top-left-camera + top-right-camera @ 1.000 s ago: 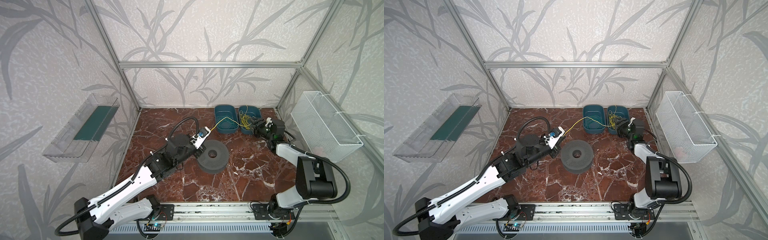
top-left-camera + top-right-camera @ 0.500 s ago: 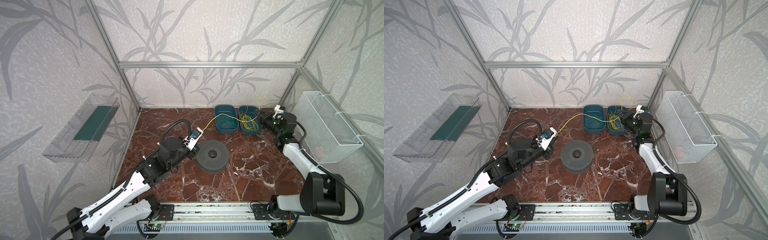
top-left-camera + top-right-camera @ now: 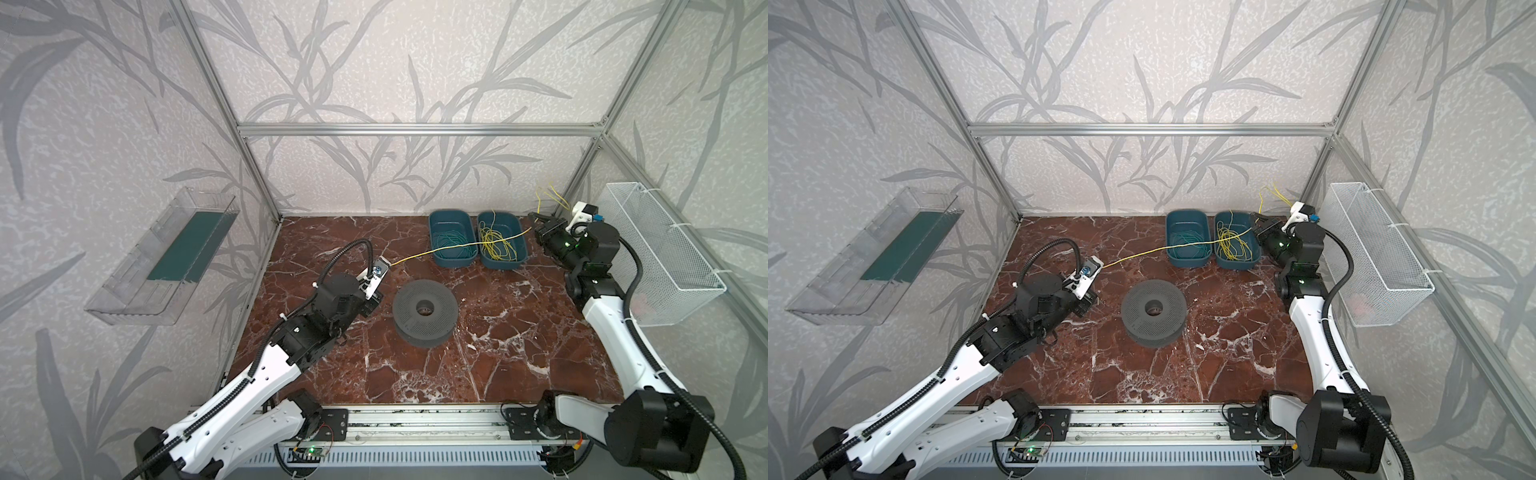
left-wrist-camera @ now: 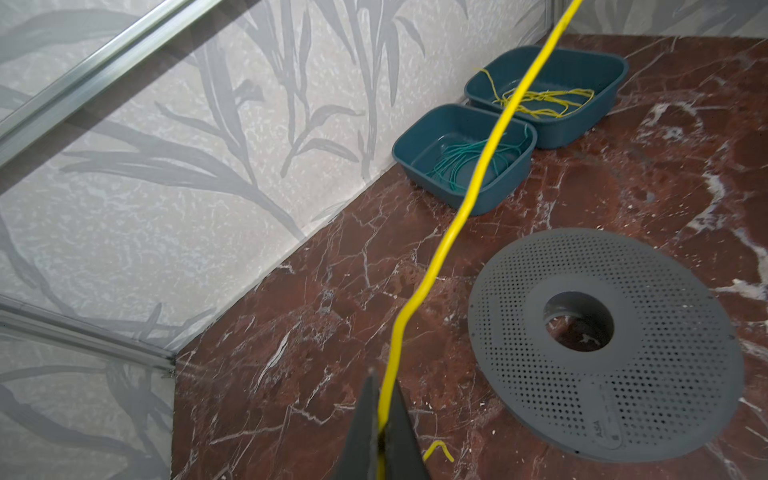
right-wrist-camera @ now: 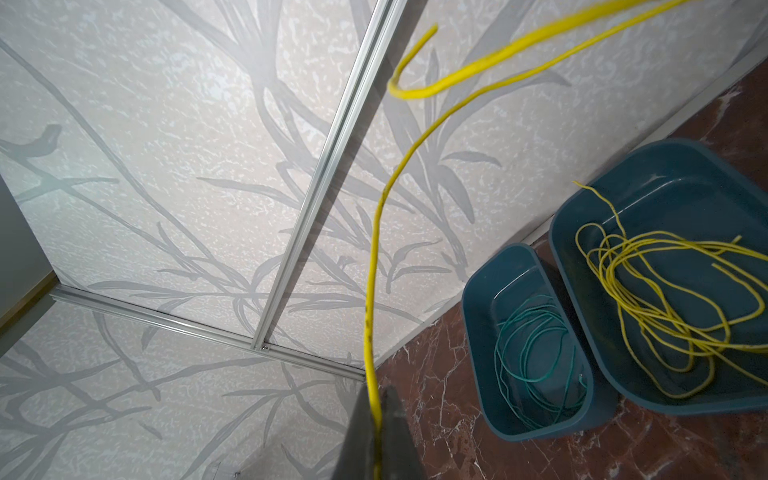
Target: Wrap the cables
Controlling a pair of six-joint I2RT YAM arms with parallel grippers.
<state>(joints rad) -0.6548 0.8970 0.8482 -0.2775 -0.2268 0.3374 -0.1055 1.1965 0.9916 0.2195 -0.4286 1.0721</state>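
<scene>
Both claws are pinched narrow on a single yellow cable [image 3: 419, 254]. The left gripper [image 4: 380, 405], left of centre, clamps it close to one end. The right gripper [image 5: 376, 399], at the far right, clamps it further along, leaving a free tail [image 3: 548, 199] curling upward. The span between them runs nearly straight above the left bin [image 3: 453, 262] of green cables [image 3: 453, 243] and the right bin [image 3: 500, 268] of loose yellow cables [image 3: 496, 245]. This two-point hold probably serves to draw the cable clear of the tangle and straighten it for winding. The grey perforated spool [image 3: 440, 299], the likely target, lies flat at centre, apart from both arms; no cable shows on it. The surface is a red-brown marble tabletop [image 3: 498, 353] enclosed by leaf-patterned walls [image 3: 374, 62] on an aluminium frame [image 3: 415, 129]. A clear shelf [image 3: 166, 257] hangs at left and a wire basket [image 3: 656, 257] at right.
</scene>
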